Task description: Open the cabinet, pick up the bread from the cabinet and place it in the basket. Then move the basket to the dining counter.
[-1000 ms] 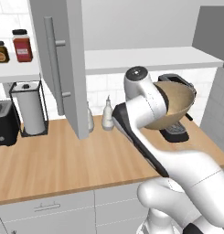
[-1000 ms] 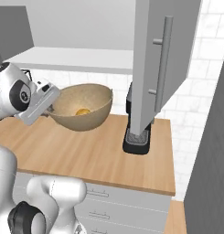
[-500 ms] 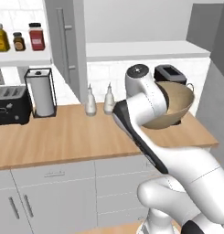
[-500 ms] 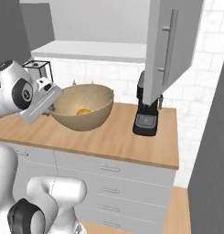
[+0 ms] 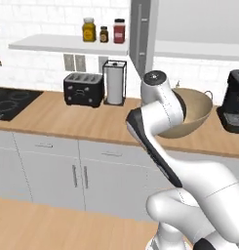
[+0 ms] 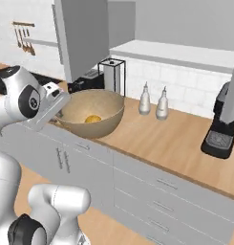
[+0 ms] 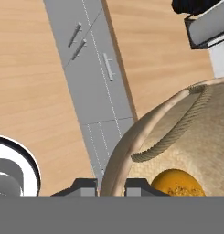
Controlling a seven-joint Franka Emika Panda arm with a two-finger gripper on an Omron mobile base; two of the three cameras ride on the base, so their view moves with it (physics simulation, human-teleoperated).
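**Basket held at its rim above the worktop edge, bread inside**

The basket [image 6: 92, 113] is seen left of centre in the right base view, carried clear of the wood worktop [image 6: 166, 139], and right of centre in the left base view, partly hidden behind the arm. The gripper [image 7: 111, 186] is closed on the basket's rim: in the hand view one dark fingertip [image 7: 83, 186] is seen outside the rim at the bottom centre and the other just inside it. The bread [image 6: 92, 118] is seen lying on the basket's bottom, at the lower right of the hand view and near the basket's middle in the right base view. The grey drawer fronts [image 7: 97, 77] are seen running down the middle of the hand view, below the basket. An open cabinet door [image 5: 143, 34] is shown at the top centre of the left base view. A toaster [image 5: 83, 89] and a paper-towel holder [image 5: 114, 82] stand on the worktop left of the arm, a coffee machine [image 6: 221, 122] at the right edge, and two white bottles [image 6: 154, 100] by the tile wall.
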